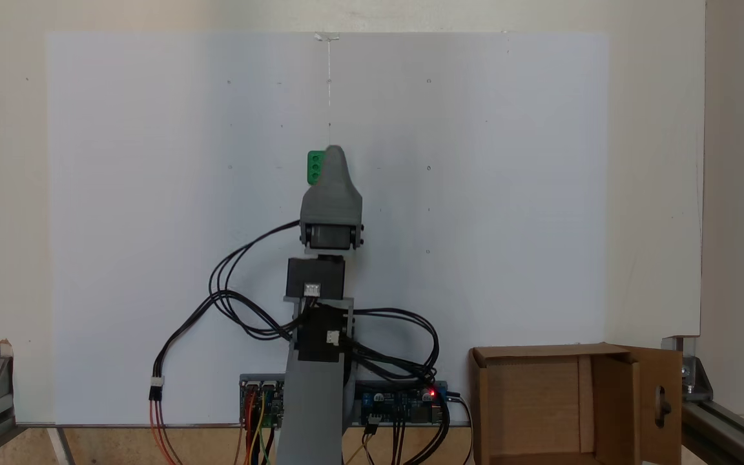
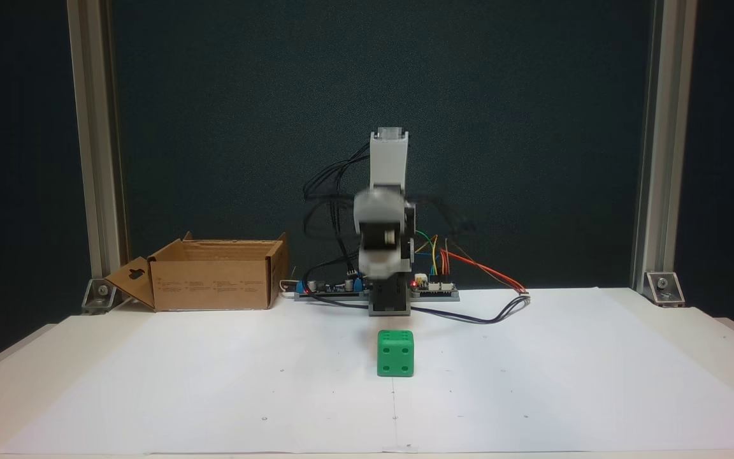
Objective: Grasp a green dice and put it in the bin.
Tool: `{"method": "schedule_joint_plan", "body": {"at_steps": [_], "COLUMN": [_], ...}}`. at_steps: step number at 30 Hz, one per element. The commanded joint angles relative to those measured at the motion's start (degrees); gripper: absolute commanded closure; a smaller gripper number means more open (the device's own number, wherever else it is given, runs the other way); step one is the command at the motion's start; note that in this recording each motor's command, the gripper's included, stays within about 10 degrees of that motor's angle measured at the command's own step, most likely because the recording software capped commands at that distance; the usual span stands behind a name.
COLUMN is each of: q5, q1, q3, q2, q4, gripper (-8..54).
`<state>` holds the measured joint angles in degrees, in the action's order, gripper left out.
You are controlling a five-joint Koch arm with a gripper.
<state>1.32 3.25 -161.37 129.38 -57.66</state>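
**Q:** Where is the piece you're after?

**A:** The green dice (image 2: 395, 352) sits alone on the white paper sheet (image 2: 214, 382) that covers the counter (image 2: 717, 338), out in front of my base. In the top-down fixed view it (image 1: 314, 167) peeps out just to the left of my gripper (image 1: 334, 154), which overlaps it from above. From the front, my arm is raised and blurred, and the dice stands free on the paper with nothing touching it.

**Q:** And your gripper, apart or together?

**A:** Partly apart, though from above, the jaws stack into one grey wedge, and the front view is smeared.

**Q:** How do you expect the dice to handle?

**A:** My guess is light, rigid plastic. It won't squash or break, but the smooth faces and rounded corners could let it squirt out if I pinch off-centre or near an edge. I'd take it across two opposite flat side faces, low and at the middle, squared to the jaws. It looks about as wide as my gripper tip, so I'd want the jaws well spread before coming down.

**Q:** Where does it go?

**A:** Into the bin (image 2: 214, 284), the open cardboard box beside the controller boards (image 2: 434, 290), well apart from the dice. Its slotted flap (image 1: 661, 397) hangs outward, so I'd come in over the open top.
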Motion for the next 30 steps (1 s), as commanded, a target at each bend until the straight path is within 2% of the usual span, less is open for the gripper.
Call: {"method": "schedule_joint_plan", "body": {"at_steps": [1,21,26,30], "q5": [0.2,-0.2,-0.2,-0.2], "q1": [0.3,-1.2,-2.0,-2.1], "q3": [8.3,51.7,64.1,72.7], "q2": [6.3,5.8,0.2,-9.6], "q4": [9.0,85.4,103.5,118.4], "gripper": [1.2,2.4,2.5,2.4]}}
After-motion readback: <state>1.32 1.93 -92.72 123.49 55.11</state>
